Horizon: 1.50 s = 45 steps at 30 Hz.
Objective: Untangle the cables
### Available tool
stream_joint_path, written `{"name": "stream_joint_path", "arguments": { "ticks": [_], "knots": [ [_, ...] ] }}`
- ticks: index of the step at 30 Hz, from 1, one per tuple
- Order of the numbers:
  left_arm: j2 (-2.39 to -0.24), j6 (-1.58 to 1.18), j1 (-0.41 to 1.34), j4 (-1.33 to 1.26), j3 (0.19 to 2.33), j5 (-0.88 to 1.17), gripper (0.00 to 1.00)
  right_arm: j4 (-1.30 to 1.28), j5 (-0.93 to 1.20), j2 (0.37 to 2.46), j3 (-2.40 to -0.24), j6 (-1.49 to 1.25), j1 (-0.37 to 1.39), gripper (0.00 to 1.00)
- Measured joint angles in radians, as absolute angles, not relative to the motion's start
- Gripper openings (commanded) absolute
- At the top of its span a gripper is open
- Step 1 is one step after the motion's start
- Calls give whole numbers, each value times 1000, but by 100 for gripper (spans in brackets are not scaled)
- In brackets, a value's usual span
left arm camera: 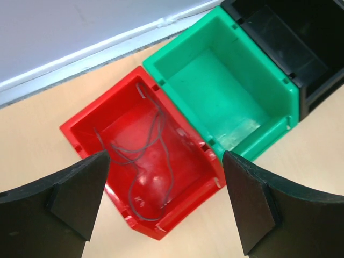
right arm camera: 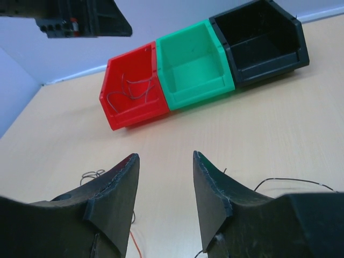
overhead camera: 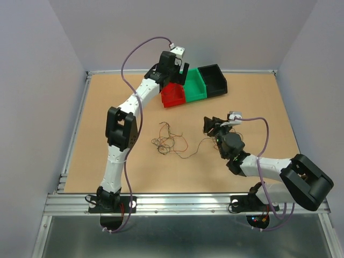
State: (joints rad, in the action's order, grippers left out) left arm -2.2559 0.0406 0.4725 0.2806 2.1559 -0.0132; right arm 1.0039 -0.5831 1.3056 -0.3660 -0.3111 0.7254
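Cables (overhead camera: 169,142): loose curly clump at mid-bench (overhead camera: 258,107), strands interlooped. One grey wire (left arm camera: 145,156) already lies in the red bin (left arm camera: 103,102). Left pincer (left arm camera: 164,177) spread, empty, over that bin. Right pincer (right arm camera: 164,156) spread, empty, just right of the clump. Risk: pulling one strand drags the whole clump or tightens its loops; hair-thin wire may slip the pads.

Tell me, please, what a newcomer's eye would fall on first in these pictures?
A red bin, a green bin and a black bin stand in a row at the far edge of the table; a grey cable lies in the red bin, under the open left gripper. Mid-table lies a loose clump of thin cables, with the open right gripper just to its right.
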Motion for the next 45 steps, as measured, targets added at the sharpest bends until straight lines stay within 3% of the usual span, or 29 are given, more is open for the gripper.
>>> {"name": "stream_joint_path", "arguments": {
  "ticks": [8,22,25,29,31,35,45],
  "knots": [
    [-2256,-176,565,247,2155,-233,99,1003,-591,1224,-344,-311,725,50],
    [-2342,-359,588,187,2149,-314,96,1003,-600,1169,-309,-310,725,50],
    [-2404,-369,585,192,2160,-317,88,1004,-601,1155,-301,-310,725,50],
    [-2458,-380,583,212,2162,-313,71,1004,-603,1145,-292,-310,725,50],
    [-2475,-381,583,222,2162,-308,51,1003,-603,1144,-292,-310,725,50],
    [-2482,-376,583,228,2164,-311,26,1003,-603,1141,-291,-310,725,50],
    [-2396,-310,583,190,2022,-321,17,1003,-603,1139,-290,-310,725,50]
  ]
}}
